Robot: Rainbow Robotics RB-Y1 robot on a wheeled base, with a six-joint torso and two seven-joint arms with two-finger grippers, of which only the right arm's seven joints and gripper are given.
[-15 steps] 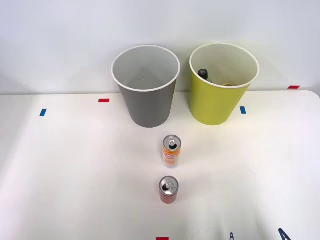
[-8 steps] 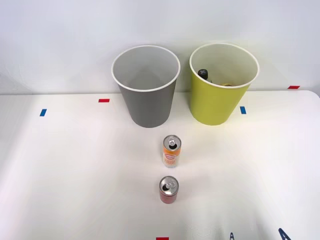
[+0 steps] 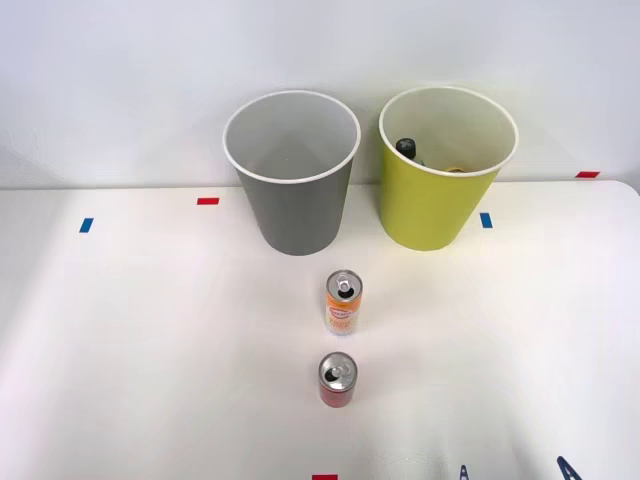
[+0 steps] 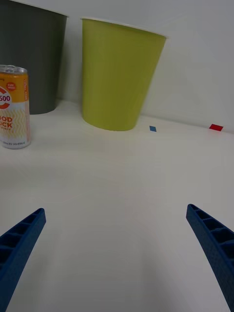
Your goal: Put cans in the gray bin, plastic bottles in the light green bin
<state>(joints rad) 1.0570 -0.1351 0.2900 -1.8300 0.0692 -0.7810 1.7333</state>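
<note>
Two cans stand upright mid-table: an orange-and-white can and, nearer to me, a dark red can. Behind them stand the gray bin and, to its right, the light green bin. A black bottle cap pokes up inside the light green bin; the rest of the plastic bottles is hidden by its wall. My right gripper sits low at the table's near right, open, nothing between its blue fingers. It is right of the cans and apart from them.
Small red tape marks and blue tape marks dot the white table. A white wall rises right behind the bins. The table's rounded corner lies at far right.
</note>
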